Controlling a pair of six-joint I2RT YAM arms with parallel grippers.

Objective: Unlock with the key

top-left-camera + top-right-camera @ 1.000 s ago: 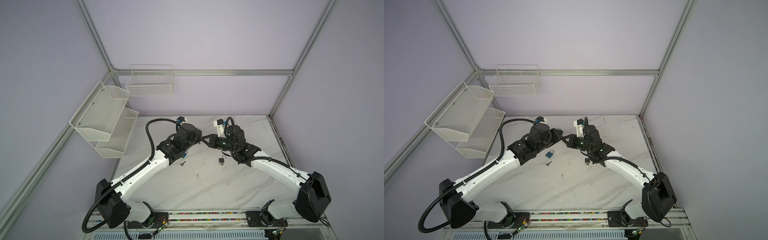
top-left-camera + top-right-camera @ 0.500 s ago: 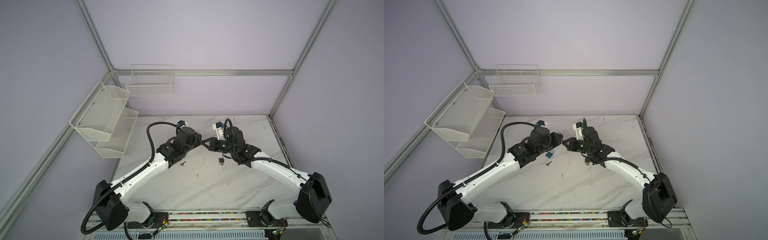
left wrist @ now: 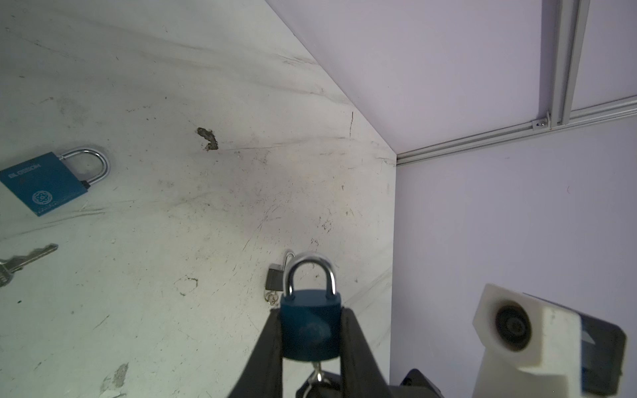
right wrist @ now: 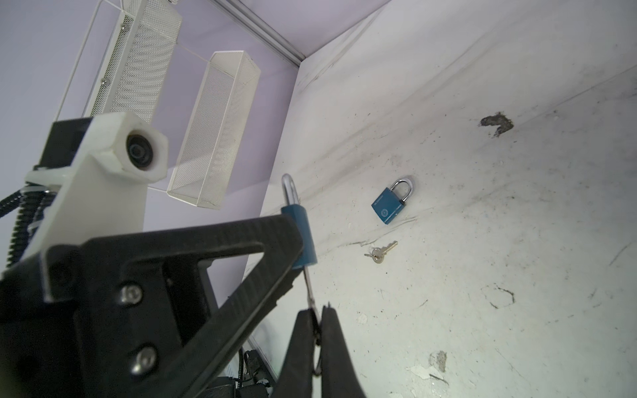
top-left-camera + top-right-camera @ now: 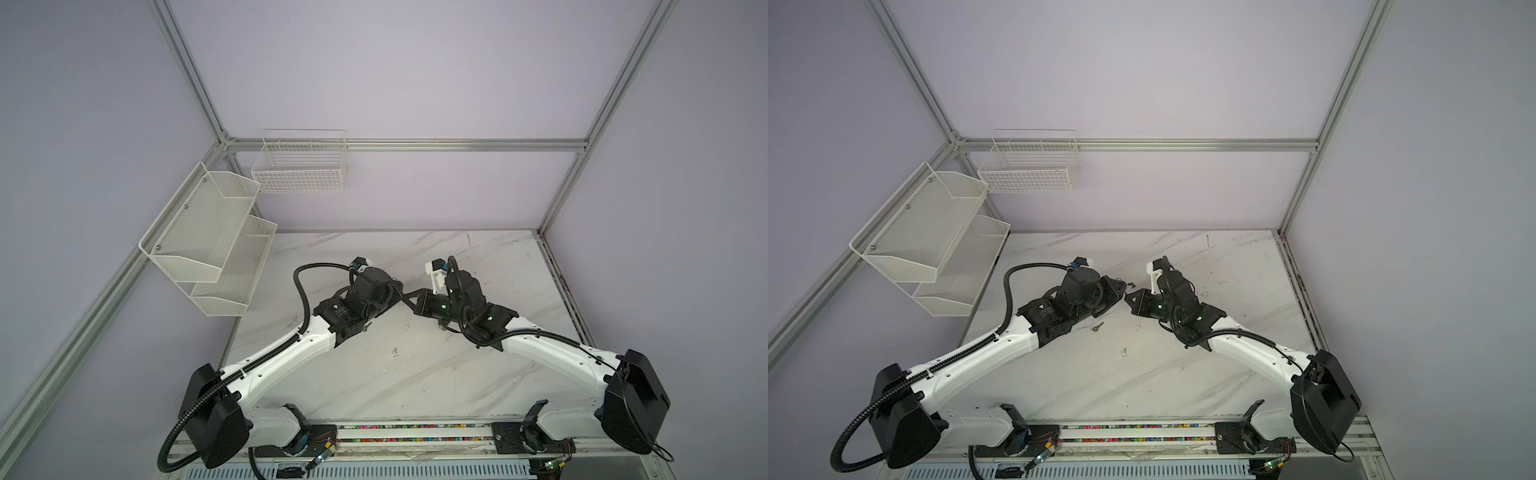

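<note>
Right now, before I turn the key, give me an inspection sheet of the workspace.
Surface: white marble-pattern tabletop, scuffed, one dark gouge.
Job's things: round-cornered blue padlock, shackle closed, held off the table; silver key in its underside.
Clutter: square blue padlock, loose silver key, small dark padlock with keys, all on the table.
Hands: left hand shut on the held padlock's body; right hand shut on the inserted key.
Cables: black corrugated conduit loops over left arm, clear of hands.
Surroundings: white mesh two-tier shelf, white wire basket; nothing seen inside.
</note>
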